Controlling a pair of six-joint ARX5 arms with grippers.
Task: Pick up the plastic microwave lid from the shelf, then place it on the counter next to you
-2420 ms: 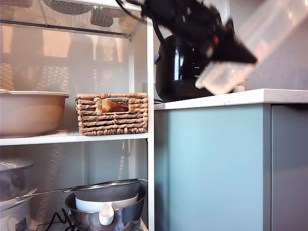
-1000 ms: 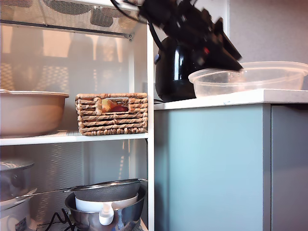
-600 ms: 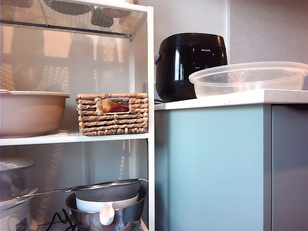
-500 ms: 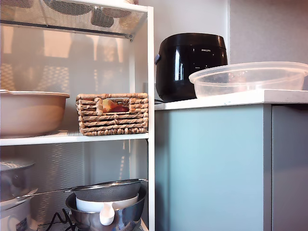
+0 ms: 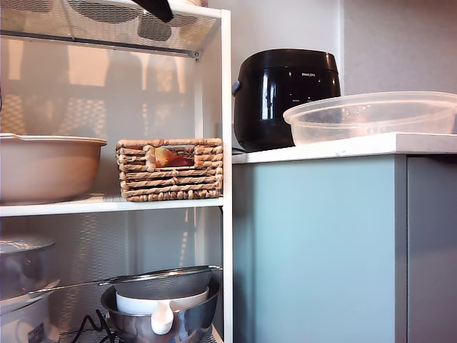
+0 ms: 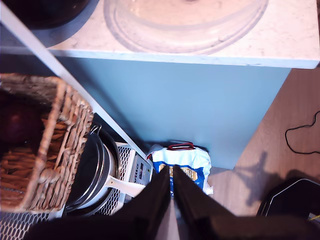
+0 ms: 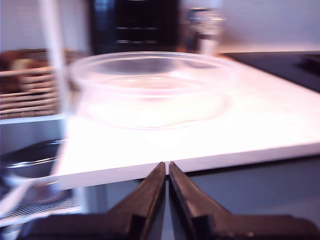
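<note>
The plastic microwave lid [image 5: 371,118] is a clear shallow dome resting rim-up like a bowl on the white counter [image 5: 421,143], at the exterior view's right beside the black cooker [image 5: 285,96]. No gripper touches it. My first gripper [image 6: 170,170] is shut with nothing in it and looks down from high up on the lid [image 6: 185,25] and the counter [image 6: 290,45]. My second gripper [image 7: 166,165] is shut and empty, level with the counter's edge [image 7: 225,135], with the lid [image 7: 150,90] ahead of it. The white shelf [image 5: 226,186] stands at the exterior view's left.
A black arm tip [image 5: 156,8] shows at the shelf's mesh top tier. The shelf holds a wicker basket [image 5: 171,168], a beige bowl [image 5: 46,168] and, lower down, a steel bowl with a sieve [image 5: 161,300]. A blue-white bag [image 6: 187,165] lies on the floor.
The arm that carried the lid tilted over the counter set it down level and drew away out of view. A black arm tip now shows at the top tier.
</note>
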